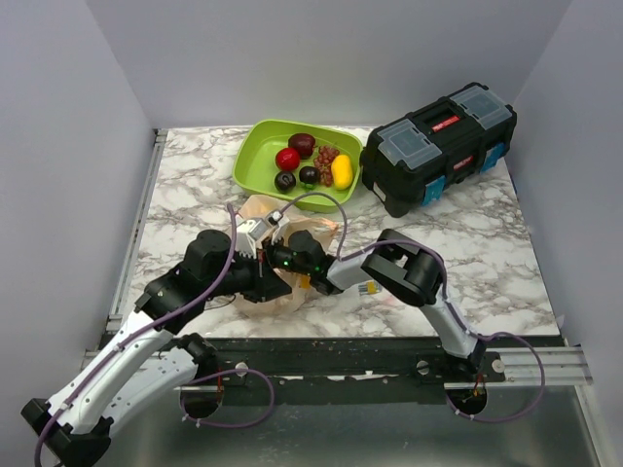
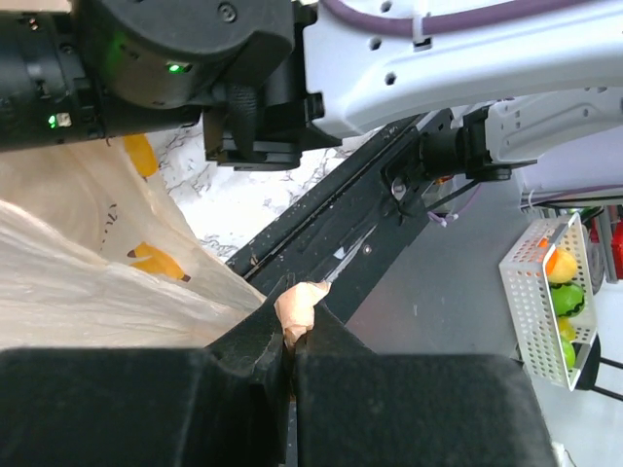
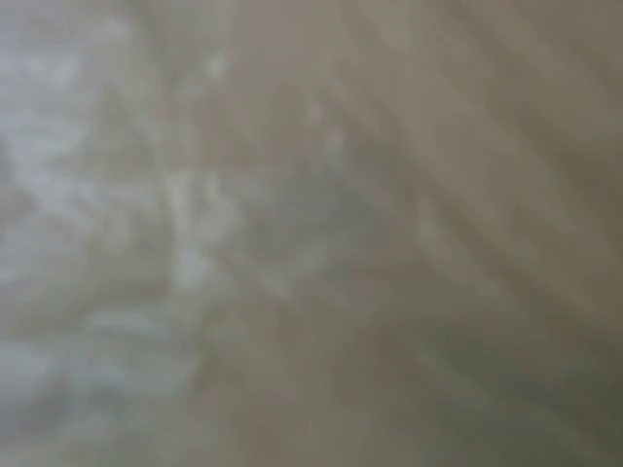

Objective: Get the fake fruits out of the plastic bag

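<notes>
Thin, crinkly, pale-orange translucent plastic bag [image 1: 251,207] lies crumpled on the white-and-grey marbled table [image 1: 467,263]. It is near the front edge, just in front of the lime-green plastic tray [image 1: 255,161]. Both arms are bent over it.

Left gripper [image 2: 290,336] has its black fingers pressed together, a small fold of the bag's film pinched between the tips. From that wrist the film rises to the left in a slack sheet.

Right gripper [image 1: 268,238] reaches in from the right, at or inside the bag's mouth. Its wrist camera shows only blurred pale film — fingers not visible, so cannot tell whether they are spread or closed, nor whether anything is held.

Small glossy fake fruits [image 1: 310,163] sit together in the tray:
- a dark red one at the back
- a bright red one
- two dark purple ones
- a reddish grape bunch
- a yellow one at the right

A yellow-orange shape [image 2: 156,261] shows through the film in the left wrist view — fruit or print, cannot tell.

Black plastic toolbox [image 1: 428,161] with clear lid compartments and blue latches stands just right of the tray.
</notes>
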`<state>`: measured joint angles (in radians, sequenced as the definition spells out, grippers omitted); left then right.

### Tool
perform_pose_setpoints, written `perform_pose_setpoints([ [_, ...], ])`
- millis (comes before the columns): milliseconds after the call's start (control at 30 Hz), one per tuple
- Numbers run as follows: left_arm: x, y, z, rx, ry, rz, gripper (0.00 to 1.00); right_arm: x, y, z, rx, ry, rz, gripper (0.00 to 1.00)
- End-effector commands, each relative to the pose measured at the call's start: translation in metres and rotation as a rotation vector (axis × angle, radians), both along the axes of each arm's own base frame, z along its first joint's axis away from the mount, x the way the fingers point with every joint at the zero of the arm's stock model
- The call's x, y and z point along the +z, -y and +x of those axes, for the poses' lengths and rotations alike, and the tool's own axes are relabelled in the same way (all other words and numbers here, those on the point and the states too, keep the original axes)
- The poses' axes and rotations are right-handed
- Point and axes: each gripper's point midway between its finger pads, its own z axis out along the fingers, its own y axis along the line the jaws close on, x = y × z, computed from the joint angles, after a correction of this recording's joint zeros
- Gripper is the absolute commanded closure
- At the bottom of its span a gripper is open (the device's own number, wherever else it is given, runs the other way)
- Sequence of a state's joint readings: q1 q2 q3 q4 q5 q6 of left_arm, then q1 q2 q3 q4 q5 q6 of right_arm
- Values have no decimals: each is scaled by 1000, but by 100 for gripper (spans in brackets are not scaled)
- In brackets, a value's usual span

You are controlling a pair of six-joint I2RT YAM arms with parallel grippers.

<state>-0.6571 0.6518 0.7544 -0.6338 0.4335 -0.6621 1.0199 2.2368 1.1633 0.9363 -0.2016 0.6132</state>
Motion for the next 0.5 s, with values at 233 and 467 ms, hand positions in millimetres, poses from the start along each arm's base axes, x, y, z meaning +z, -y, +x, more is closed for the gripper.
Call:
perform_pose_setpoints([
  [233,19,20,1,-51,2,-98,100,0,-34,-27,120,-50,124,0],
  [467,21,32,5,-67,-35,-127,100,-17,-59,-27,82,-49,95,0],
])
